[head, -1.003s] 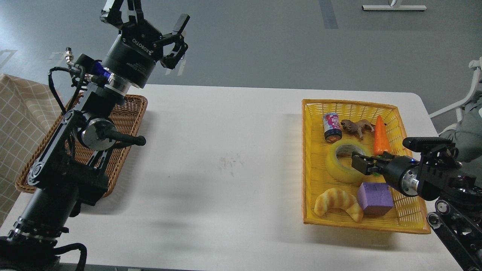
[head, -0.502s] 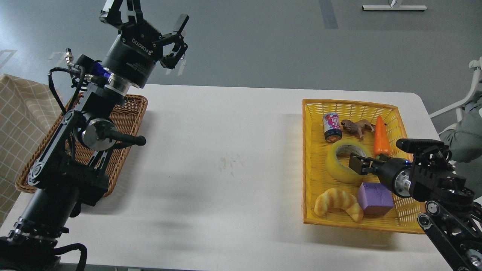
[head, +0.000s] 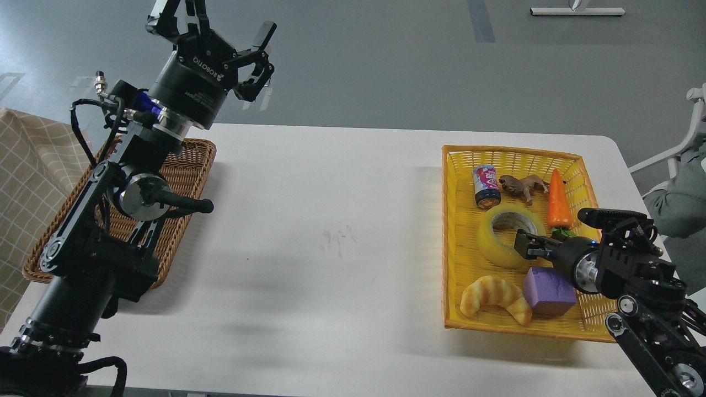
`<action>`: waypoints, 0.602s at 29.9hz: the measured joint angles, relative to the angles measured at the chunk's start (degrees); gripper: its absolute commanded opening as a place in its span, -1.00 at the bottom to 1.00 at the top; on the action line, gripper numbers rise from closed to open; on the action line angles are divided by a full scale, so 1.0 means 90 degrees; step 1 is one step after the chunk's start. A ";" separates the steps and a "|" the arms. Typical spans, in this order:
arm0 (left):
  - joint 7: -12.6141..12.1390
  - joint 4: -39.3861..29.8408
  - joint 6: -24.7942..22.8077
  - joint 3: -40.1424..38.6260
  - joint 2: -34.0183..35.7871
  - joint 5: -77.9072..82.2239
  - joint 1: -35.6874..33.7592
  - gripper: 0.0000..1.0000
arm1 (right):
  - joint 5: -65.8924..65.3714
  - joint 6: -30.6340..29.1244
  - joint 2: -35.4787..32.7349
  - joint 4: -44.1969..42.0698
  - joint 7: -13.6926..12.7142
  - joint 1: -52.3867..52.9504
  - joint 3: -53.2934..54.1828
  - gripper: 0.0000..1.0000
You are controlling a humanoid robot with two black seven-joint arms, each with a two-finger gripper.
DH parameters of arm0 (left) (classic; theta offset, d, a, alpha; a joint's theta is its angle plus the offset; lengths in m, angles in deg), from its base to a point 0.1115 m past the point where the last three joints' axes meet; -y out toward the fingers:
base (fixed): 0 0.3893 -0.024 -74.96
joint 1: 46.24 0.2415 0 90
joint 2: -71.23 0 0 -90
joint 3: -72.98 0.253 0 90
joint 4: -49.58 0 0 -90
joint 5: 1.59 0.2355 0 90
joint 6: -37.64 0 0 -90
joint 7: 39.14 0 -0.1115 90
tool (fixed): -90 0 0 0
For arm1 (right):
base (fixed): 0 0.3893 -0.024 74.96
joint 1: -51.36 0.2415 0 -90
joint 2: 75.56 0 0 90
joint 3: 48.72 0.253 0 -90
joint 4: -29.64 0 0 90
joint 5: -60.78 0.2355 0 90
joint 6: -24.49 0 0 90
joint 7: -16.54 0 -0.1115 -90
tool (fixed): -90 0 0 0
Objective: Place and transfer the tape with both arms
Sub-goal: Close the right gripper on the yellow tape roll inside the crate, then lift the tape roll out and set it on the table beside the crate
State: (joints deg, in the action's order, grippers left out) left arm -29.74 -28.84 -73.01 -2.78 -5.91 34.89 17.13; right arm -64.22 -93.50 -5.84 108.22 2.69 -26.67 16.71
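The tape (head: 504, 236), a thick yellow translucent roll with a pale core, lies flat in the yellow basket (head: 458, 165) on the table's right side. My right gripper (head: 525, 246) comes in from the right and sits low at the roll's right rim. Its dark fingers look slightly apart, and I cannot tell whether they touch the roll. My left gripper (head: 216, 26) is raised high at the far left above the brown wicker basket (head: 193, 160), open and empty.
The yellow basket also holds a small can (head: 486, 187), a toy animal (head: 523, 186), a carrot (head: 559, 201), a purple block (head: 547, 291) and a croissant (head: 495, 298). A checked cloth (head: 27, 160) lies at the left edge. A white table (head: 331, 220) spans the middle.
My right arm has dropped and moved slightly left, with its gripper staying at the tape's right rim. The tape and the left arm have not moved.
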 measured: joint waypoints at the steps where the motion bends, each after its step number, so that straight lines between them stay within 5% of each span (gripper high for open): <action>1: 0.0000 0.0000 0.0000 0.0000 0.0000 0.0000 0.0000 0.96 | 0.0000 0.0000 0.0016 -0.0018 -0.0001 0.0003 0.0000 -0.25; 10: 0.0000 0.0017 0.0010 -0.0018 0.0004 -0.0016 0.0000 0.96 | 0.0001 0.0002 0.0133 -0.0108 -0.0089 0.0010 0.0013 -0.92; 18: 0.0000 0.0029 0.0017 -0.0020 -0.0014 -0.0007 0.0000 0.96 | 0.0000 -0.0002 0.0151 -0.0094 -0.0093 0.0059 0.0064 -1.00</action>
State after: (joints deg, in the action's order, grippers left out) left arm -29.74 -28.58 -72.86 -2.96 -6.04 34.82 17.13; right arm -64.22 -93.52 -4.47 107.38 1.85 -26.13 17.29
